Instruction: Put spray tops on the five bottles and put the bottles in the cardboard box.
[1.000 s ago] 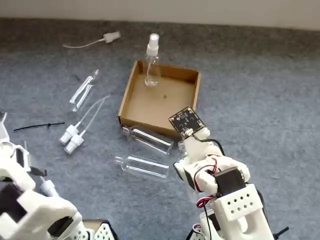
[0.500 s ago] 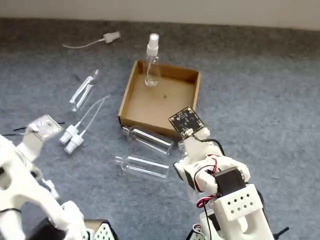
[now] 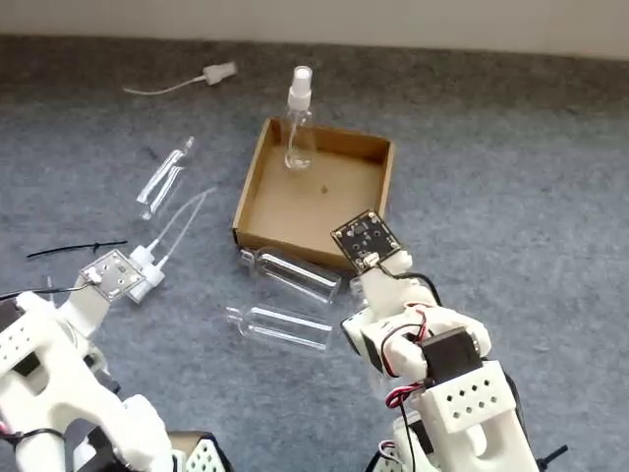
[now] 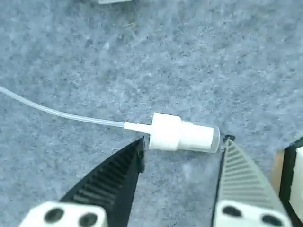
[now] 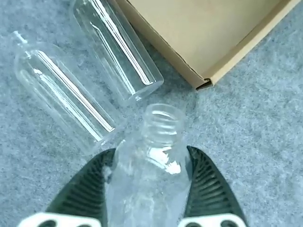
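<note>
**A:** How will that spray top (image 4: 180, 132) handle?

**B:** Light, I'd judge. It looks like hard plastic, with a thin dip tube (image 4: 61, 113) that looks bendy. It lies on its side on the grey tabletop (image 3: 511, 177), toward the left edge and well apart from the cardboard box (image 3: 257, 175). I'd grip it across the wide collar. The tube would give way, and the smooth cap end could roll or slip.

**A:** And the left gripper (image 4: 183, 143)?

**B:** It's spread wide with nothing in it, and the wrist points down at the tabletop. One jaw tip sits by the tube end of the collar and the other by the cap end, so it straddles the top lengthwise. Whether either tip touches, I can't tell. Closing like that would pinch it end to end, which seems riskier than a grip across the collar.

**A:** What about the right gripper (image 5: 149, 161)?

**B:** It's clamped on a clear bottle (image 5: 163, 120), with the jaws round the body below the shoulder. The open threaded neck points away from the wrist, just beside the box's near right corner. The bottle is rigid and smooth, so probably slippery. I can't say whether it's glass or plastic, so I'd treat it as fragile.

**A:** And the other bottles?

**B:** A capped bottle (image 3: 298, 123) stands in the box's far corner. An uncapped bottle (image 3: 292, 274) lies along the box's near edge.
</note>
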Controlling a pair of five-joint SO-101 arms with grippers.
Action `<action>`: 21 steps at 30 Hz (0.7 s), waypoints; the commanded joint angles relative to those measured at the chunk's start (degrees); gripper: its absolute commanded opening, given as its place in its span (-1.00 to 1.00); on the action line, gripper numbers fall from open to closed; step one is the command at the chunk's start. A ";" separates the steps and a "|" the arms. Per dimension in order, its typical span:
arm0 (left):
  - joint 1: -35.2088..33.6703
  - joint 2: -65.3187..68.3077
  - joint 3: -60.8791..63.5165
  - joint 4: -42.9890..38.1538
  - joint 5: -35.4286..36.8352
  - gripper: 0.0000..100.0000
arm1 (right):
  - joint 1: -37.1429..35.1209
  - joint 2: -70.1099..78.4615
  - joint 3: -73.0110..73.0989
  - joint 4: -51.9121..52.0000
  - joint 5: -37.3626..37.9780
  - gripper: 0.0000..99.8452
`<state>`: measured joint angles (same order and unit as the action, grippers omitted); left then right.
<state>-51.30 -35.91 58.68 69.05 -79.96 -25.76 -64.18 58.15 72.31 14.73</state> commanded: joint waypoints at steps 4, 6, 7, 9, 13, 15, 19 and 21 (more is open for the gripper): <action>-1.98 -1.36 -3.21 -0.44 -64.26 -0.54 | 0.57 0.22 -3.74 0.04 -0.35 -0.96; -1.63 -1.19 -2.33 -0.70 -64.26 -0.54 | 0.57 0.13 -3.65 0.04 -0.35 -0.96; -0.75 -1.19 -1.54 -0.88 -64.18 -0.54 | 0.57 0.13 -3.65 0.04 -0.35 -0.96; 0.57 -1.19 0.04 -1.49 -62.42 -0.54 | 0.57 0.04 -3.65 0.04 -0.35 -0.96; 2.24 -1.01 3.56 -7.91 -55.47 -0.54 | 0.57 0.04 -3.65 0.04 -0.35 -0.96; 2.24 -1.01 5.93 -11.34 -53.19 -0.54 | 0.57 0.04 -3.65 0.04 -0.35 -0.96; 0.13 -1.45 8.13 -14.15 -46.77 -0.55 | 0.57 0.04 -3.65 0.04 -0.35 -0.96; -1.36 -1.45 7.96 -14.07 -41.14 -0.55 | 0.57 0.04 -3.65 0.04 -0.35 -0.96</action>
<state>-50.24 -36.53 66.42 57.01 -79.96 -25.76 -64.18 58.15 72.31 14.73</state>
